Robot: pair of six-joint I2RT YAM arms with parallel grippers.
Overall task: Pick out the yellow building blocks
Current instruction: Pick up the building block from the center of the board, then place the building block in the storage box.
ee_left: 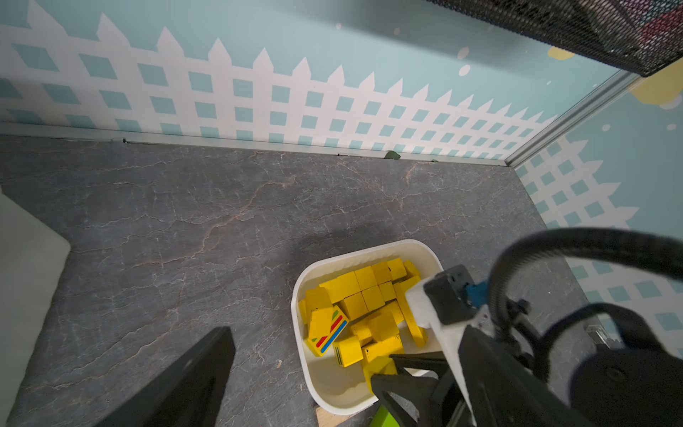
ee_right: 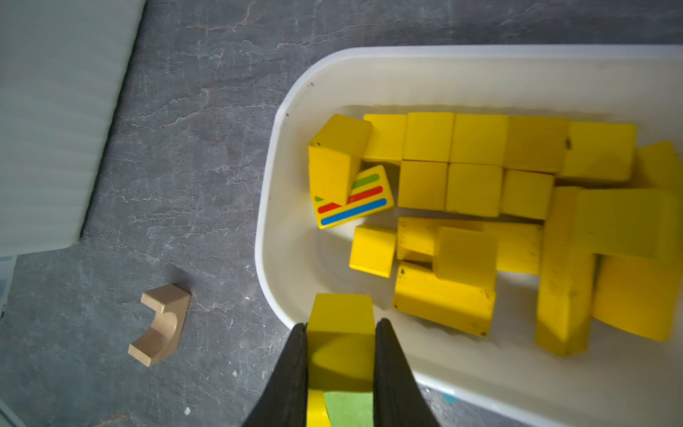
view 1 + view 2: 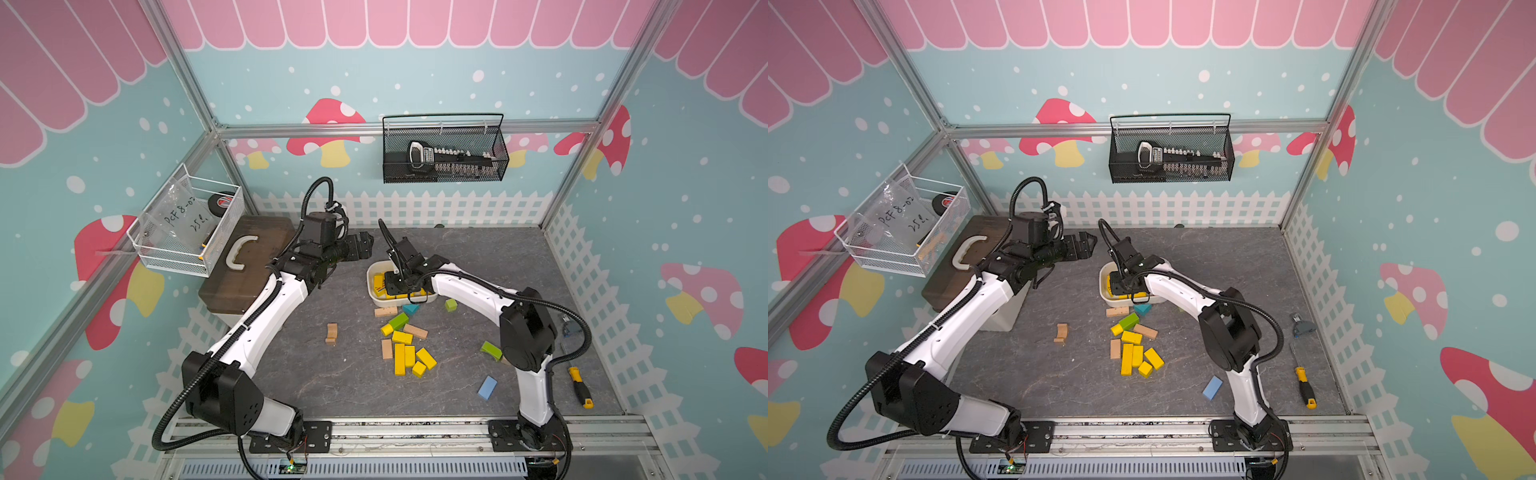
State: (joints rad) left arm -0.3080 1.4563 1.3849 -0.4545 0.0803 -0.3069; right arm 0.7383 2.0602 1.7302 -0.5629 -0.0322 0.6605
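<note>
A white tub (image 2: 281,122) holds several yellow building blocks (image 2: 476,140), one of them with coloured stripes (image 2: 366,201). My right gripper (image 2: 340,325) is shut on a yellow block (image 2: 340,314) and holds it over the tub's near rim. In both top views the right gripper (image 3: 397,286) hangs over the tub (image 3: 371,274). More yellow blocks (image 3: 400,359) lie loose on the grey table in front of the tub. The left gripper (image 3: 365,245) hovers open and empty behind and to the left of the tub; both of its fingers (image 1: 199,373) show in the left wrist view.
Tan blocks (image 3: 331,332), green blocks (image 3: 399,321) and a blue block (image 3: 487,387) lie among the loose yellow ones. A brown toolbox (image 3: 245,266) stands at the left. A yellow-handled screwdriver (image 3: 579,386) lies at the right. Wire baskets hang on the left and back walls.
</note>
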